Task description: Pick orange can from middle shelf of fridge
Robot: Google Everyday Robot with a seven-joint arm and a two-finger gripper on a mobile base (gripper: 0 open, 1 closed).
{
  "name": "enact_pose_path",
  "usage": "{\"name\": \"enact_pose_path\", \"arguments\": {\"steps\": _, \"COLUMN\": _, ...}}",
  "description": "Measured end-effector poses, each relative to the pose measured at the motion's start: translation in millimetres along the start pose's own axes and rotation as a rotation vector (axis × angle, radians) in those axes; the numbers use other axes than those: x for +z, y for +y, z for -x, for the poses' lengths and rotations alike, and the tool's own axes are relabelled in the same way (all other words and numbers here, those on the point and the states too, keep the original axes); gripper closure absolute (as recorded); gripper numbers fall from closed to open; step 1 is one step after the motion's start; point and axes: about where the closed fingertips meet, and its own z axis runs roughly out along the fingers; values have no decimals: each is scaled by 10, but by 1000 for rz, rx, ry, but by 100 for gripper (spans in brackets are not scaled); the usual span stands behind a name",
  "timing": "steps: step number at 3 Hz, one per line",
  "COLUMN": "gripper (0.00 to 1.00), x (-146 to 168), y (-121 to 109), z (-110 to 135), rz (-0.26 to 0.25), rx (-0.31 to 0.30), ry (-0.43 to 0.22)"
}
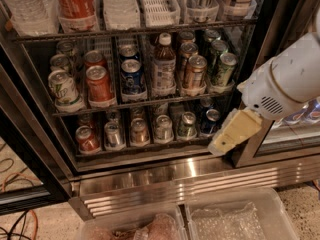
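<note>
The orange can (194,72), coppery brown with a silver lid, stands at the front of a lane on the middle shelf (150,103) of the open fridge (175,176), right of centre. A white-capped bottle (163,66) is on its left and green cans (223,69) on its right. My gripper (230,133), cream-coloured on a white arm (285,79), hangs in front of the fridge's right door frame. It is to the right of and below the orange can, apart from it, and holds nothing that I can see.
The middle shelf also holds red-orange cans (98,84), a blue can (131,76) and a pale green can (63,87). Large bottles (75,4) fill the rack above; smaller cans (139,131) fill the rack below. Clear plastic bins (235,219) sit on the floor in front. Cables (20,219) lie at the left.
</note>
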Motion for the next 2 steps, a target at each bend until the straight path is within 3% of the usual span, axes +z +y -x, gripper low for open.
{"name": "enact_pose_path", "arguments": {"steps": 1, "gripper": 0, "x": 426, "y": 88, "z": 54, "rz": -10, "rx": 108, "ry": -56}}
{"name": "enact_pose_path", "arguments": {"steps": 2, "gripper": 0, "x": 421, "y": 92, "z": 54, "rz": -10, "rx": 107, "ry": -55}}
